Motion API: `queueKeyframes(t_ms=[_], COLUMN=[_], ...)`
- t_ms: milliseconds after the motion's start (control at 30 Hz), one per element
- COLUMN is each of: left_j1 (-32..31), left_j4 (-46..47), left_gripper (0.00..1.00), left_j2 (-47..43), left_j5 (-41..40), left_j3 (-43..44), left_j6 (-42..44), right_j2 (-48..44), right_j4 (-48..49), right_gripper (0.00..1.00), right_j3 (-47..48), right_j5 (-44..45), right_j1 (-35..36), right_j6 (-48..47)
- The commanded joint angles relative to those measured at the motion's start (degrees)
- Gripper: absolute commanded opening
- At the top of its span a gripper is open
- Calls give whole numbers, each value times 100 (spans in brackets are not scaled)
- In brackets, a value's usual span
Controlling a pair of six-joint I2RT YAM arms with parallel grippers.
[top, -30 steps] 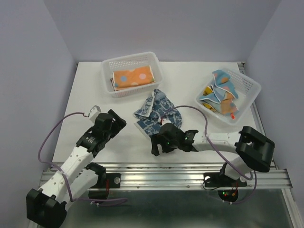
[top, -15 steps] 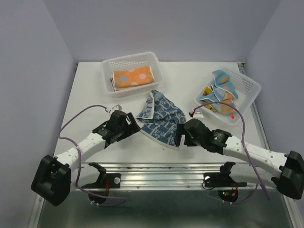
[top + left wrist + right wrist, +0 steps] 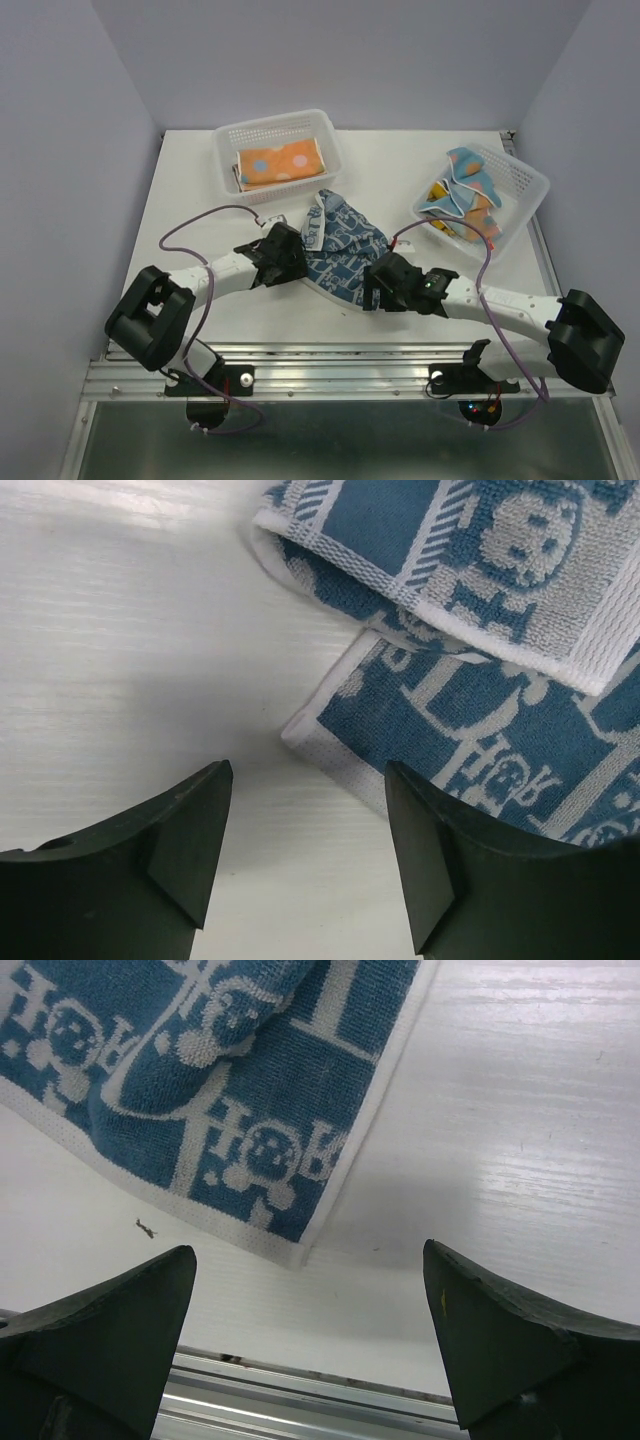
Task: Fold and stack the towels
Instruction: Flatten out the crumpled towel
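Lying near the middle of the worktop's point(image 3: 190, 200) front edge, the navy towel point(image 3: 340, 245) is seen half spread, its far part folded over on itself and its near part flat. The left pincer point(image 3: 292, 262) is set low at the towel's left edge. In the left wrist view its 2 fingers point(image 3: 190, 830) are held apart, released, with bare worktop between them. A white-hemmed towel corner is seen just beyond the tips, and the towel's edge is partly hidden by the right finger. Nothing is grasped by it. The right pincer point(image 3: 376, 288) is placed at the towel's near right corner. In the right wrist view its jaws are spread wide, released, and the corner is seen between the tips and just ahead of them, touched by neither. A folded orange towel point(image 3: 280, 162) with coloured dots is held in the left basket point(image 3: 225, 160) at the far edge. Crumpled blue towels point(image 3: 465, 195) with orange and yellow spots are heaped in the right basket point(image 3: 530, 185) by the right edge. The navy towel's far tip is near the left basket, apart from it
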Motion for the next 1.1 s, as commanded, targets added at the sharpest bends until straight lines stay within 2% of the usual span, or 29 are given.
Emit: queueKeyframes(t_ms=[0, 200, 333, 367, 400, 433, 467, 533, 567, 667, 767, 800, 867, 1067], left_j1=[-163, -435, -672, -699, -725, -734, -743, -743, -743, -778, -866, -884, -919, -972], left_j4=[-250, -979, -1060, -1069, -1095, -1095, -1104, -1095, -1104, -1025, -972, -963, -972, -954], left_gripper=[68, 59, 52, 47, 36, 32, 19, 3, 0, 0, 0, 0, 0, 0], left_j2=[290, 826, 1064, 1091, 1117, 1143, 1152, 1179, 1161, 1021, 775, 653, 529, 133], left_j5=[-338, -1110, -1130, -1121, -1112, -1112, -1103, -1130, -1104, -1033, -998, -998, -989, -972], left_j3=[288, 700, 789, 781, 772, 720, 702, 657, 649, 596, 526, 508, 421, 139], left_j6=[91, -374, -471, -507, -551, -629, -648, -691, -726, -779, -911, -972, -1060, -1465], right_j2=[-60, -165, -218, -236, -236, -244, -244, -227, -166, 10, 300, 396, 511, 1047], right_j4=[399, 496, 505, 496, 461, 461, 470, 470, 444, 208, 136, 179, 241, 49], right_gripper=[100, 100, 100, 100, 100, 100, 100, 100, 100, 100, 94, 88, 83, 73], right_j3=[110, -5, -49, -58, -58, -58, -66, -75, -67, 4, 74, 92, 118, 267], right_j5=[166, 210, 245, 245, 245, 219, 175, 114, 87, 218, 307, 289, 280, 464], right_j1=[-19, -19, -19, -19, -19, -19, -19, -19, -19, -20, -2, 24, 94, 279], right_j6=[81, 46, 37, 37, 46, 46, 46, 54, 20, 177, 388, 397, 520, 810])
